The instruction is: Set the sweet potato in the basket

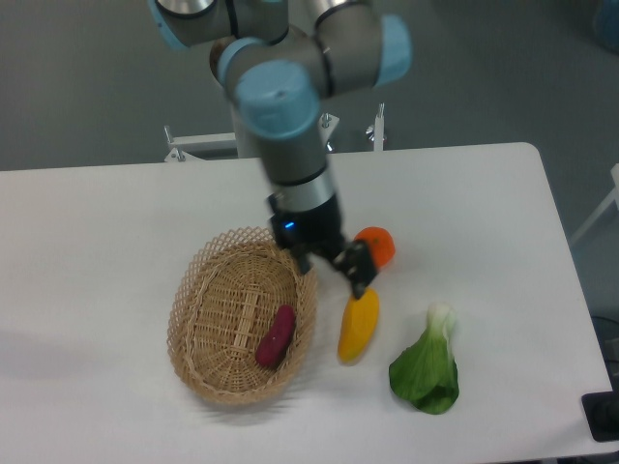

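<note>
Camera view: sweet potato [276,335] lies inside the basket [193,290], my gripper [332,268] empty with fingers apart above the basket's right rim, so I judge best practice is lifting straight up, clear of wicker and yellow vegetable [358,325].

We see a white counter [503,222] with a rounded corner at the upper right of the frame; it fills most of the view. Behind it, across the top of the frame, lies a plain grey floor [77,87]. At the counter's far edge, near top centre, we note a white metal bracket [193,145]. A pale object [607,208] at the right edge is too cropped to identify. Lighting is soft and even, with faint shadows.
</note>
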Controlling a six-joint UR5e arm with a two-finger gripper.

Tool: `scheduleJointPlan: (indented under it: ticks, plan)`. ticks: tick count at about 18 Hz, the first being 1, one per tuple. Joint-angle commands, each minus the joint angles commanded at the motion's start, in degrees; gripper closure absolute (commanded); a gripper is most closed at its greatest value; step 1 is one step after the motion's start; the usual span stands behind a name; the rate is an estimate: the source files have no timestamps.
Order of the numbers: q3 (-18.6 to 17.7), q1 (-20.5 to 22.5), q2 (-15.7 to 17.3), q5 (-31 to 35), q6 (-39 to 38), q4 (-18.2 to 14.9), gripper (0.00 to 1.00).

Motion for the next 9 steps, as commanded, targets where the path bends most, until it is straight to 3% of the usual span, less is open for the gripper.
scheduleJointPlan:
  ticks: [3,9]
  plan:
    - [-0.09,4.49,0.71,-2.82,6.78,-1.51,0.0]
    - [0.09,5.73,0.8,-3.35,8.99,-1.16,0.0]
